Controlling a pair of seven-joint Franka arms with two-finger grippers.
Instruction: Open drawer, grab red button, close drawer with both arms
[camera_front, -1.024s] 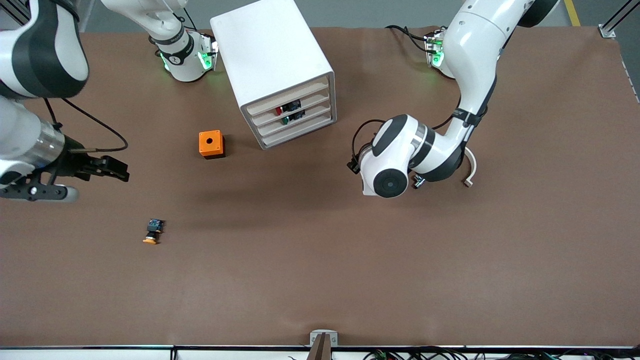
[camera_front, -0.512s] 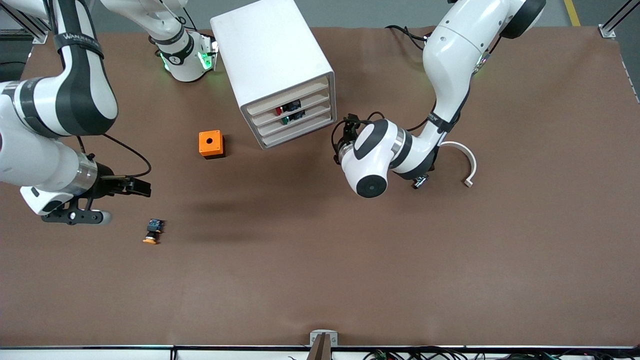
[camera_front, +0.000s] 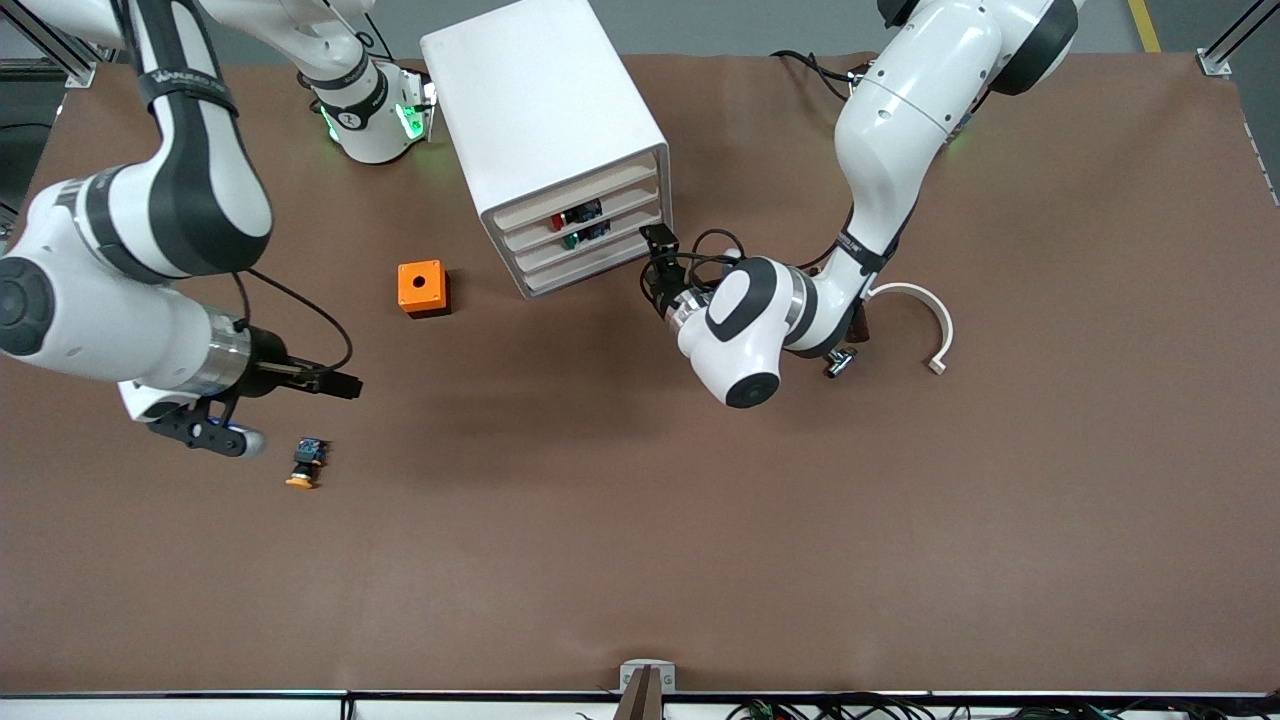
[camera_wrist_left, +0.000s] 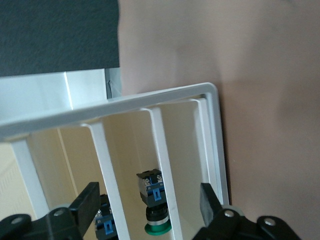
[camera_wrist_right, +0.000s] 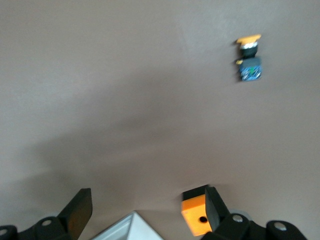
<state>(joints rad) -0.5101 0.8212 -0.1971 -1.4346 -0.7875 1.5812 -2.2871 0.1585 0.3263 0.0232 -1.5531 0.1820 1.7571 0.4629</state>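
left gripper (camera_front: 655, 262) fingers released, lined up at drawer (camera_front: 582, 219) front to pull | right gripper (camera_front: 340, 384) released, moving over surface (camera_front: 700, 520)

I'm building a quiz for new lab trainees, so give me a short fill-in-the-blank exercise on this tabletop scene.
1. The left gripper is at the front of the white ____.
2. The loose switch lying on the table has an ____ cap.
3. The orange box has a round ____ in its top.
4. The right gripper has its fingers ____.

Missing words: cabinet; orange; hole; open
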